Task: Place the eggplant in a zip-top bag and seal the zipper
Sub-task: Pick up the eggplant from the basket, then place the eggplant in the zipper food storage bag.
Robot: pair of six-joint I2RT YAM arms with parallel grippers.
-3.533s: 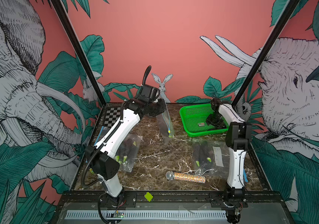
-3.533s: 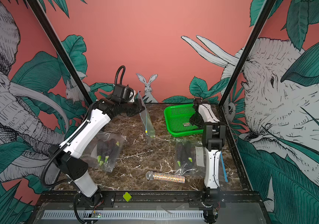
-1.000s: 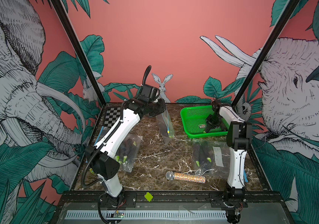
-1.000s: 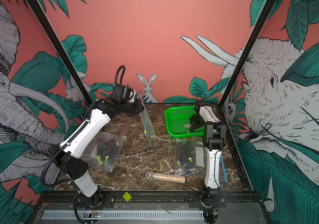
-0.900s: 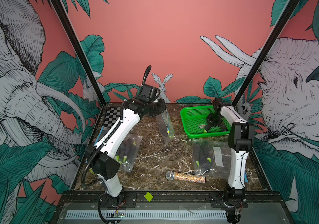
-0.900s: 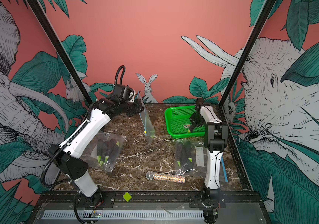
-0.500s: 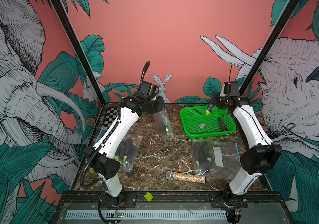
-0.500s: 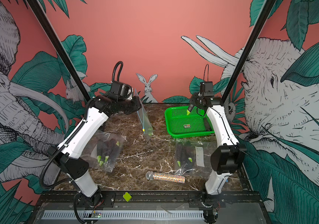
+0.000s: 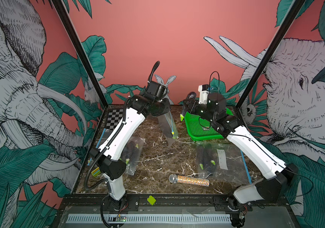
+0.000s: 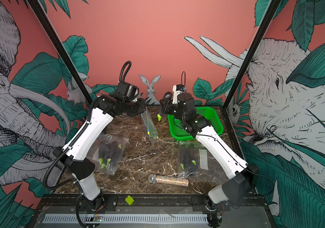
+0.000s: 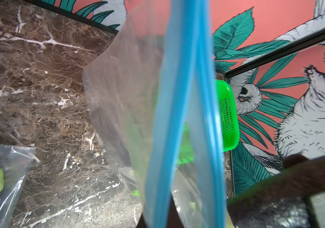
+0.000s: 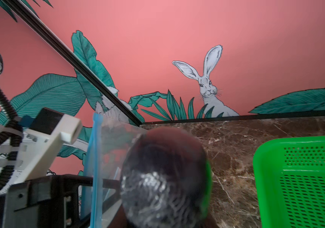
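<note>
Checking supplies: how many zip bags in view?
3: a hanging bag in the left hand; a filled bag by the left arm; a second filled bag before the tray. More may lie stacked there.

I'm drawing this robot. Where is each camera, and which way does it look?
Both top views: high in front, looking down at the marble table; both arms show.
Left wrist: along the zip-top bag towards the green basket; left gripper blurred.
Right wrist: past the held eggplant towards the back wall; left arm shows.
Shared: both wrist views show bag, basket.
</note>
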